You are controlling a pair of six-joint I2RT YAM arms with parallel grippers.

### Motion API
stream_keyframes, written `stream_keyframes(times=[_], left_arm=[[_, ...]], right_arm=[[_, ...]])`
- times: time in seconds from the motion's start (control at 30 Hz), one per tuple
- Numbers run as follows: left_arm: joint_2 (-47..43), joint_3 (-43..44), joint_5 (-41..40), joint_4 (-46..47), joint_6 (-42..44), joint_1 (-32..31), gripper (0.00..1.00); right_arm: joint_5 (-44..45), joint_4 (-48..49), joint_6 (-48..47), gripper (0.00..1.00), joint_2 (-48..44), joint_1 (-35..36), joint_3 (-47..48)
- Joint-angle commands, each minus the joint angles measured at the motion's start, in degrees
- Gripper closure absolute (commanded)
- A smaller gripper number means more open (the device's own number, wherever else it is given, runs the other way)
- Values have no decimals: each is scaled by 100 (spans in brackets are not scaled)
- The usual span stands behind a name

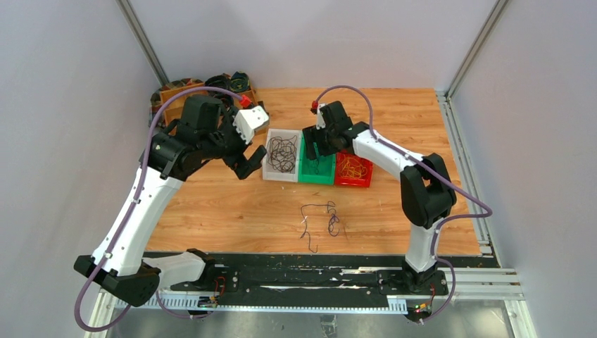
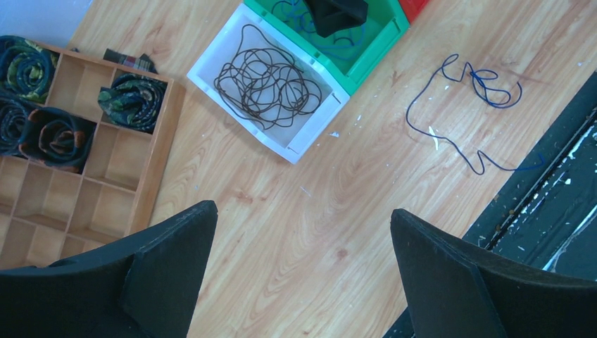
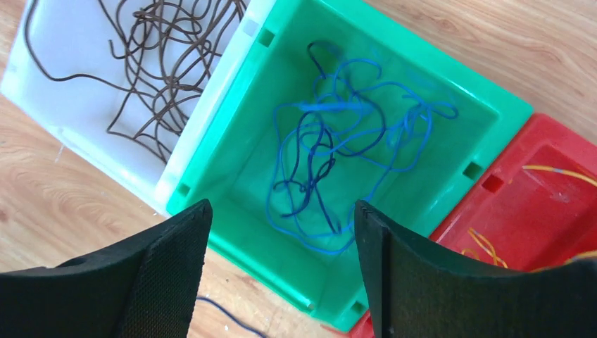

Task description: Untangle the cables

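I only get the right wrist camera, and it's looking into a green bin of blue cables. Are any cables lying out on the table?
Observer: Yes, one blue cable lies loose on the wooden table, outside every bin.
Operator: What's the other arm doing?
Observer: The left gripper hangs open and empty, left of the white bin.
Operator: Anything else over there?
Observer: A wooden divided tray holding dark coiled bundles, at the table's far left corner.

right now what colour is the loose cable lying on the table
Blue. The cable shows best in the left wrist view.
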Motion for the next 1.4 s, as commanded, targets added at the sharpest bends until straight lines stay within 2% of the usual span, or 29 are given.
stream_keyframes(times=[0.0,0.1,0.23,0.33,0.5,0.67,0.73,0.8,0.93,1.2,1.27,1.37], left_arm=[[-129,50,223,5,161,38,2],[-201,15,444,-6,251,40,2],[-169,61,363,-11,231,35,2],[-127,39,332,-27,254,38,2],[-64,-59,386,-231,412,38,2],[-173,-307,275,-328,594,40,2],[-213,-333,300,-355,611,35,2],[-226,-335,338,-360,582,40,2],[-209,-334,380,-358,507,40,2],[-305,-523,445,-357,488,40,2],[-310,-560,439,-358,459,40,2],[-335,-548,438,-358,444,40,2]], right_arm=[[-171,-431,-112,25,-554,-48,316],[91,-563,-115,23,-824,-48,349],[392,-651,-85,25,-1264,98,165],[452,-541,183,25,-1614,361,-507],[1267,-1132,260,25,-2305,1048,-1473],[1382,-1248,748,25,-3085,1605,-2686],[1355,-1238,964,29,-3215,1690,-3133],[1368,-1080,1109,35,-3241,1708,-3545],[1052,-471,1284,40,-3072,1710,-3992],[1107,313,1347,42,-2615,1740,-3990],[1189,394,1318,49,-2498,1739,-3954],[1247,374,1293,75,-2348,1744,-3927]])
